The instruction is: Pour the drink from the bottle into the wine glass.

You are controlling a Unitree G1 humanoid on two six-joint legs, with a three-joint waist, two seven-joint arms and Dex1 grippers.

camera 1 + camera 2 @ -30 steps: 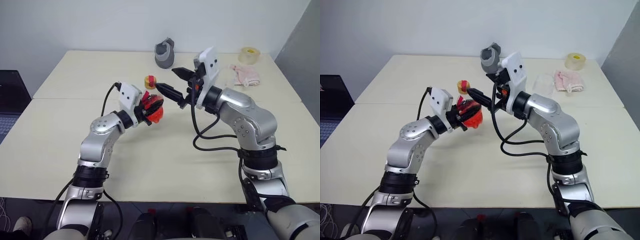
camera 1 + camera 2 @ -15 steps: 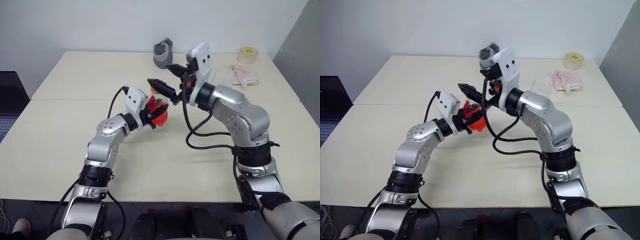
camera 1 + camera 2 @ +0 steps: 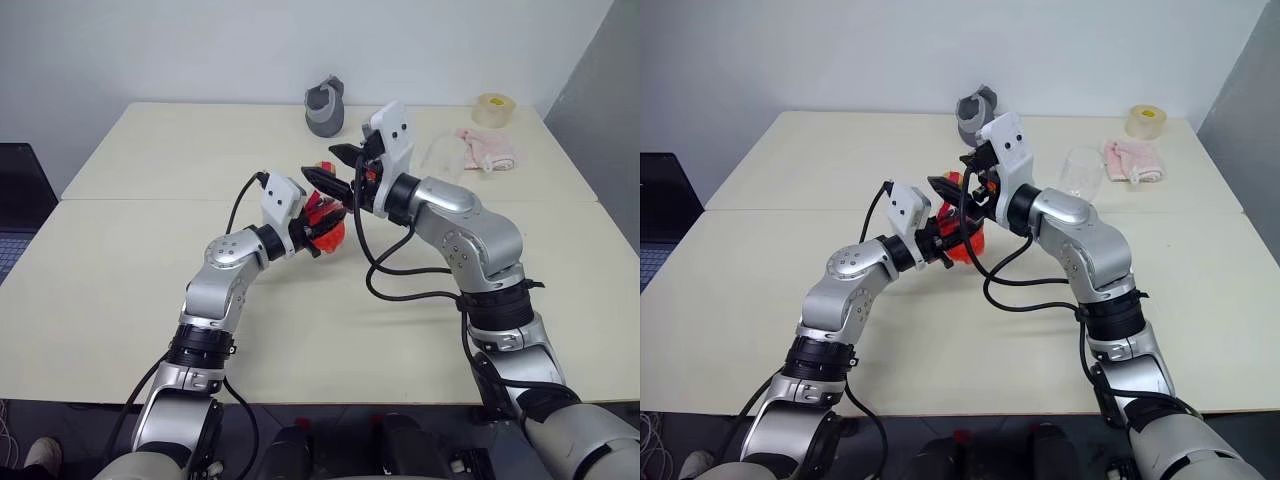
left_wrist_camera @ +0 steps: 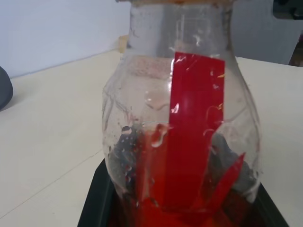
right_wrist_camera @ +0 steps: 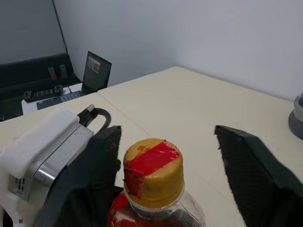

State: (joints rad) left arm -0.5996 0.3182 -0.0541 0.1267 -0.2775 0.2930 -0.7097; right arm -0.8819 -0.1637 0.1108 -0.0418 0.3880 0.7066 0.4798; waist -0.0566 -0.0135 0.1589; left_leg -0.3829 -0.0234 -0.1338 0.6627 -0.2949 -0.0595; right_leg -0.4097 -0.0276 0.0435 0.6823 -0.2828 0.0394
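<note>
Left hand [image 3: 318, 222] is clamped on the bottle's [image 3: 329, 216] bulbous base, holding it upright above the bench [image 3: 120, 290], roughly mid-bench in front of me. Left wrist view confirms it: fingers wrap the lower body, with the drink [image 4: 189, 208] pooled red at the bottom and the red label [image 4: 191, 142] facing the camera.

Right hand [image 5: 165, 175] is just above and behind it, fingers spread either side of the yellow-red cap [image 5: 154, 165]. In the right wrist view there's a clear gap only on the right side, so it's not gripping yet.

My read: we're at the uncapping step. Cap is on, nothing poured.

Next move needs:
- the right hand to close squarely on the cap, centred, so it doesn't skid off the rim
- a twist against the left hand's hold; the bottle is thin plastic, so I expect it may flex or spin in the grip
- the bottle to stay upright until the cap is clear

Farther back, the wine glass [image 3: 1078, 172] stands upright and empty to the right, well apart from the bottle. A pink cloth [image 3: 1133, 161] and a tape roll [image 3: 1145, 121] sit beyond it, with a grey jug [image 3: 975, 113] at the far edge.
</note>
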